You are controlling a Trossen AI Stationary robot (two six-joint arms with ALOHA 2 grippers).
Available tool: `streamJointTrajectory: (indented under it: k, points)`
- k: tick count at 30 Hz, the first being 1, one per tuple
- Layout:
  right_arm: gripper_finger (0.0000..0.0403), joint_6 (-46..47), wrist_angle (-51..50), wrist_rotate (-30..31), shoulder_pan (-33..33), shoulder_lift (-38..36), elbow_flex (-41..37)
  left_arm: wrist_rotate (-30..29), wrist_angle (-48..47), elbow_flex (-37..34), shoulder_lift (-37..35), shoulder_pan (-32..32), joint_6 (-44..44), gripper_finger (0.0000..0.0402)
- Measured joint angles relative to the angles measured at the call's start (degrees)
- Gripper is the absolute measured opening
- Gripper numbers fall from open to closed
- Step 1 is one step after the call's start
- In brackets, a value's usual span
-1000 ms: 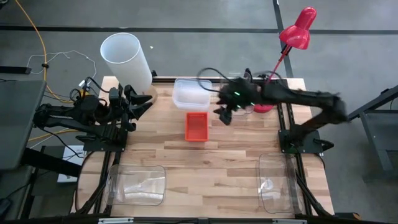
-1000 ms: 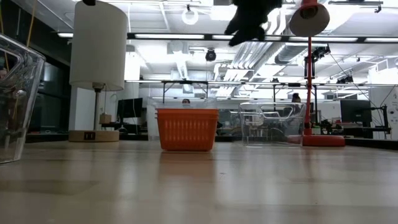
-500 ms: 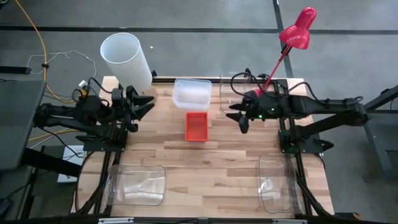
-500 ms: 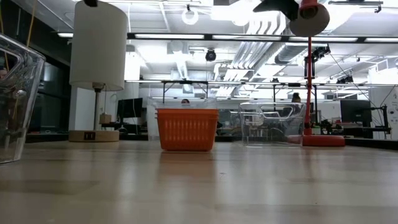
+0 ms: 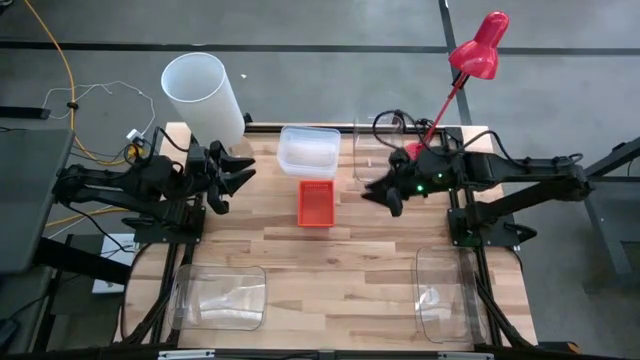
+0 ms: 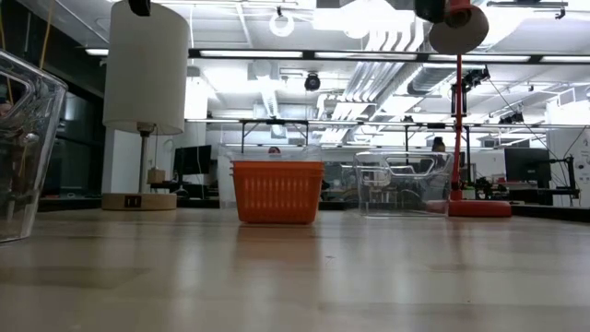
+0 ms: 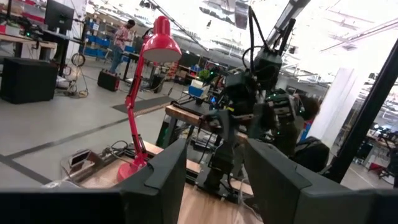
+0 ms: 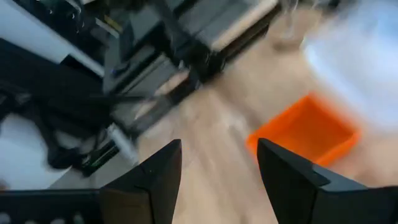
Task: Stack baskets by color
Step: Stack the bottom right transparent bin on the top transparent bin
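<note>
Seen from overhead, a wooden bench (image 5: 330, 260) carries an orange basket (image 5: 316, 203) near the middle of its far half. The basket looks like a nested stack, though how many sit in it cannot be told. Just beyond it, touching or nearly touching, sits a shallow clear bin (image 5: 308, 150) at the far edge. A taller clear bin (image 5: 372, 155) stands toward the far right corner, beside the base of a red desk lamp (image 5: 478, 45). Two larger clear bins lie at the near corners: one at the near left corner (image 5: 220, 296), one at the near right corner (image 5: 446, 296). A white cylinder lamp shade (image 5: 203, 95) stands at the far left corner.

The right gripper (image 5: 380, 192) hangs above the bench just right of the orange basket, fingers apart and holding nothing. The left gripper (image 5: 238, 170) waits over the far left edge, fingers also apart and empty.

The orange stacking appears done. The step in hand seems to be starting on the clear bins, which are all apart from one another. The next move likely calls for the right gripper to descend onto a rim of a nearby clear bin, close on its thin wall, and lift it level so that it nests inside a matching one.
</note>
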Motion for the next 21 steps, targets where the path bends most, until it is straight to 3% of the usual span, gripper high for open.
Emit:
streamJointTrajectory:
  k: [5, 10, 16, 21]
  points:
    - [0.0194, 12.75, -20.18, -1.68, 7.82, 3.87, 6.44, 0.13, -0.05, 0.00, -0.02, -0.03, -0.01, 0.0149]
    - [0.0194, 34.28, -39.02, -5.84, 19.07, 10.01, 11.87, 0.90, -0.37, 0.00, -0.06, 0.00, 1.27, 0.0149]
    - [0.0194, 61.01, -44.59, -10.35, 31.45, 17.71, 12.49, 0.81, -0.37, 0.00, -0.02, 0.00, 4.65, 0.0149]
    - [0.0194, 73.99, -46.22, -10.29, 36.73, 25.50, 12.49, 0.59, -0.37, 0.00, -0.02, 0.00, 6.01, 0.0149]
